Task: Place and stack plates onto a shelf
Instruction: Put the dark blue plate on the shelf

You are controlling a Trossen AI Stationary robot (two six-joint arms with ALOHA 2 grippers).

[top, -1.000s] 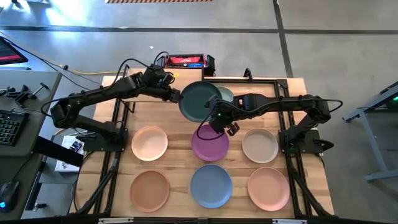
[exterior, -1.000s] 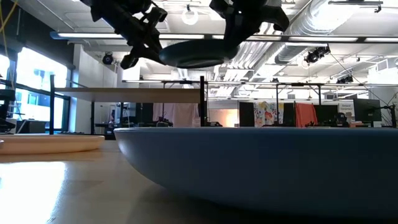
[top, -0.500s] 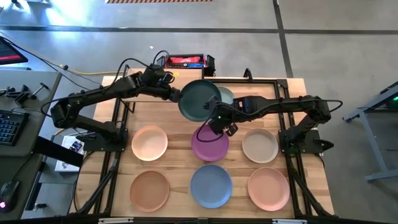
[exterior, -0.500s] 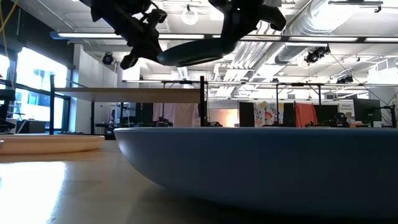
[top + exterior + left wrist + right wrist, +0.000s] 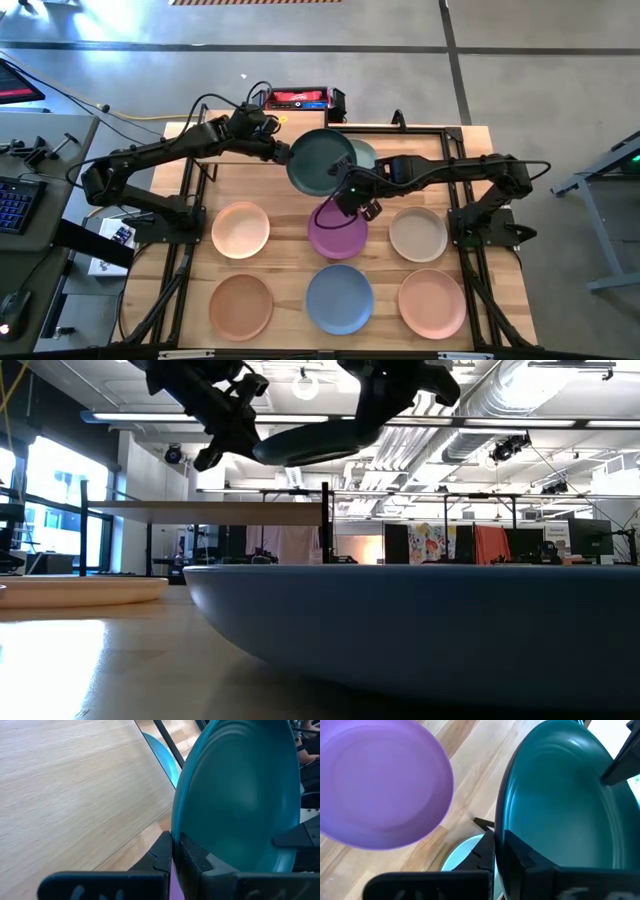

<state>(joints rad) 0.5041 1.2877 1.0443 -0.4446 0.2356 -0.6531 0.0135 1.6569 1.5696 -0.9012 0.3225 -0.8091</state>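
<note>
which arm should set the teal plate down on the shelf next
Probably the left. Both end effectors grip the dark teal plate by its rim: left end effector, right end effector. The left one is already over the shelf; the right is nearer the purple plate.

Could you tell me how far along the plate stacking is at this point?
Done: one pale grey-green plate seems to lie on the shelf. In hand: the left end effector and right end effector both grip the dark teal plate above it. Left: six plates on the table, including the purple plate and blue plate.
</note>
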